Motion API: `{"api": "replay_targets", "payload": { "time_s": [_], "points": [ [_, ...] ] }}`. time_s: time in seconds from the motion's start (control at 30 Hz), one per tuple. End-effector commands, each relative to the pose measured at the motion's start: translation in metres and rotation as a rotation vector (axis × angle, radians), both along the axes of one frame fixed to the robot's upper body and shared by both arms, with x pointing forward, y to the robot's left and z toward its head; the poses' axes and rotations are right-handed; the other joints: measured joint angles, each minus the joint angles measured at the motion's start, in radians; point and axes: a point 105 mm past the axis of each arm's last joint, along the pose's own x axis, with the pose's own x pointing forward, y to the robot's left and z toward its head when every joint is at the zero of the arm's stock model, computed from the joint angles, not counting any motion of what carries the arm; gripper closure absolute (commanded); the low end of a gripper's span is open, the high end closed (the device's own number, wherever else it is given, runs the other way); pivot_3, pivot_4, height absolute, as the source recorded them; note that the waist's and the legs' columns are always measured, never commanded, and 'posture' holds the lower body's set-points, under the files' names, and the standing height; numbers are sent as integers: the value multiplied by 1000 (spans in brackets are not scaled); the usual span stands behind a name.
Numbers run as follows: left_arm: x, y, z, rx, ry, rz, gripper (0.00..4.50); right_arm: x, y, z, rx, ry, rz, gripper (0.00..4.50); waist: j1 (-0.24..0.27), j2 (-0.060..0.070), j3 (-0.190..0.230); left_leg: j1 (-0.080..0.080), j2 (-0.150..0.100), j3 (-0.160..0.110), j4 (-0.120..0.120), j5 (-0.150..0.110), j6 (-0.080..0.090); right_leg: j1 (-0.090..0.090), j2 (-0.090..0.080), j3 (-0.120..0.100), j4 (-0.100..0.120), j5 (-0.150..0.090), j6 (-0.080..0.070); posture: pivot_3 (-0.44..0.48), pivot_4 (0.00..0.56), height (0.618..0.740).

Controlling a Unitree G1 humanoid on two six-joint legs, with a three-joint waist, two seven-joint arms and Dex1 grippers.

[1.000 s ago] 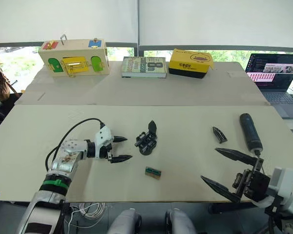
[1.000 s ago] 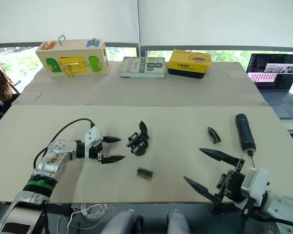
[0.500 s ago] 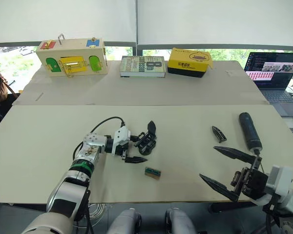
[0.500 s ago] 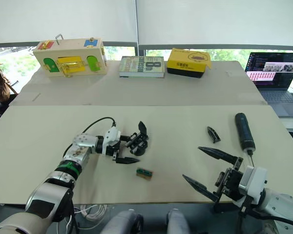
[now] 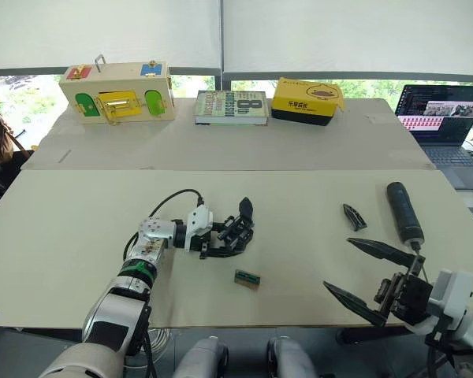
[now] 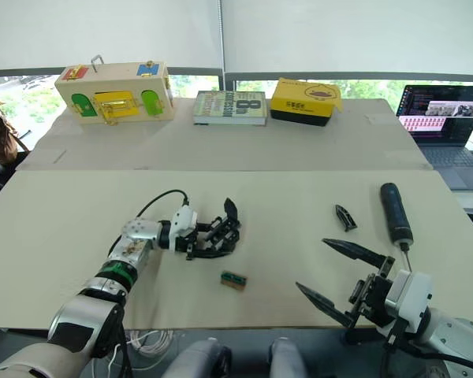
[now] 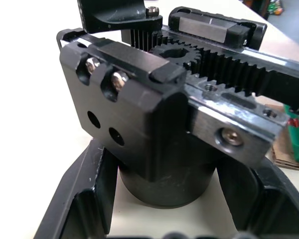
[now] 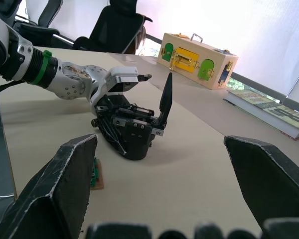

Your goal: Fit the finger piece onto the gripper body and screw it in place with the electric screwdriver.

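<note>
The gripper body (image 5: 243, 213), a chunky black mechanism with a round base and one pointed finger standing up, sits at the table's middle. My left gripper (image 5: 230, 241) is closing around it. In the left wrist view its fingers (image 7: 84, 199) stand close on either side of the round base (image 7: 164, 179), with narrow gaps. The finger piece (image 5: 352, 215), a small black wedge, lies to the right. Just beyond it lies the electric screwdriver (image 5: 404, 213), bit pointing toward me. My right gripper (image 5: 368, 273) hovers open and empty near the front edge, below the screwdriver.
A small green-topped block (image 5: 247, 277) lies just in front of the gripper body. Along the back stand a wooden latch box (image 5: 117, 93), a book (image 5: 232, 107) and a yellow box (image 5: 306, 101). A laptop (image 5: 441, 118) is open at the far right.
My left gripper has moved right across the table and now has its fingers on both sides of the gripper body. The right gripper has barely moved.
</note>
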Motion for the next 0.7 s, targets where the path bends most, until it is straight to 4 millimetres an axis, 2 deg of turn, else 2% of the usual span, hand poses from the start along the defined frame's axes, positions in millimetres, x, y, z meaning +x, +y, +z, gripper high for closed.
{"api": "replay_targets", "payload": {
  "time_s": [0.03, 0.23, 0.4, 0.5, 0.7],
  "points": [
    [-2, 3, 14, -46, -34, 55, 2179, -3, 6, 10, 12, -27, 30, 0, -4, 0, 0, 0, 0, 0, 0, 0, 0, 0, -1, 0, 0, 0, 0, 0, 150, 740],
    [-19, 3, 19, -54, 34, 248, 2179, -5, 6, 6, 30, -13, 21, 0, -9, 0, 0, -1, 1, -1, -1, 0, -1, -1, -1, 3, 0, 0, -1, 0, 150, 740],
    [-26, -7, 25, -91, 66, 398, 2179, -7, 7, 2, 38, -1, 24, 0, -2, 0, 0, 0, 2, -1, 0, -2, -3, -1, -1, 3, 0, 0, 0, 0, 150, 740],
    [-25, -11, 17, -78, 63, 487, 2179, -7, 7, 2, 40, 0, 25, 0, 0, 1, 0, 0, 2, -1, 0, -4, -8, -1, -1, 3, 0, 0, 0, 0, 150, 740],
    [-27, -13, 6, -70, 28, 521, 2179, -5, 6, 3, 34, -3, 31, 0, 0, 1, 0, 3, 2, -1, 0, -4, -9, 2, -1, 3, 1, -1, 0, 0, 150, 740]
  ]
}}
